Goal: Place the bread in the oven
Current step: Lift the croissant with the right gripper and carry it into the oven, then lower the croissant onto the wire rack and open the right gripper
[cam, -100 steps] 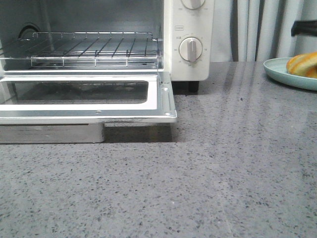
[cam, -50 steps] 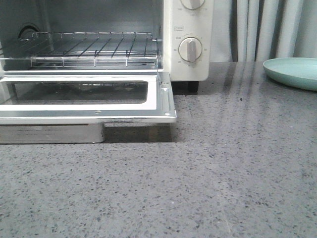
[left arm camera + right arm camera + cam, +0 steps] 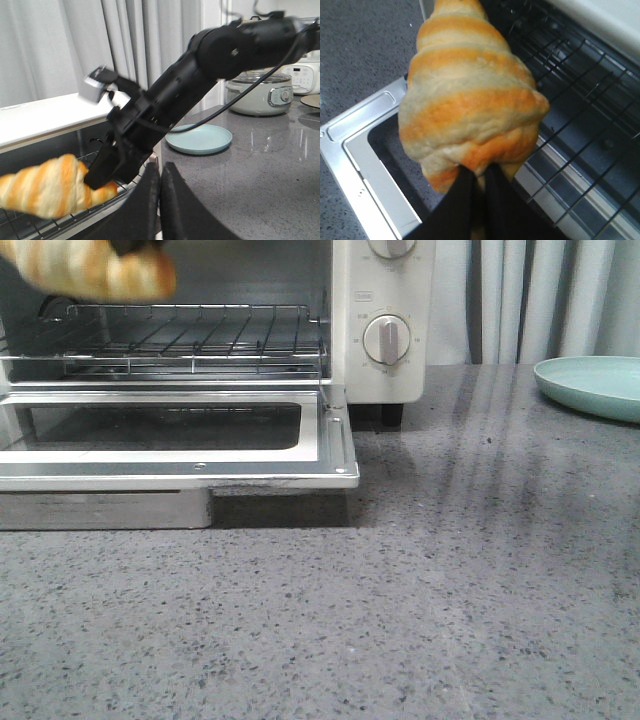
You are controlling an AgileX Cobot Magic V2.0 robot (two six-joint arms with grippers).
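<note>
A golden-orange, cream-striped croissant-like bread roll [image 3: 95, 272] is seen in the front view at the upper left, held in the air above the wire rack [image 3: 180, 338] of a cream-white countertop toaster oven [image 3: 385, 320]. The roll is not resting on the rack; a gap is visible beneath it. The oven's glass door [image 3: 175, 440] is folded down flat, its metal frame lying just above the grey speckled desk [image 3: 450, 590].

In the right wrist view, the black fingers of the right gripper [image 3: 475, 187] are closed on the lower end of the bread [image 3: 470, 95], which is pinched between them, with the rack and the opened door beneath. In the left wrist view, the right arm [image 3: 200, 85] is shown reaching across to the oven, the bread [image 3: 47, 187] hanging from its tip over the rack.

The black fingers of the left gripper [image 3: 160, 200] are seen pressed almost together, only a thin slit remaining between them, and nothing is held by them. They are held near the oven's right front corner.

A pale teal round plate [image 3: 595, 385] lies on the desk well to the right of the oven, in front of grey-white curtains [image 3: 540, 300]. A grey-and-cream rice cooker [image 3: 257, 95] is seen further along the desk in the left wrist view.
</note>
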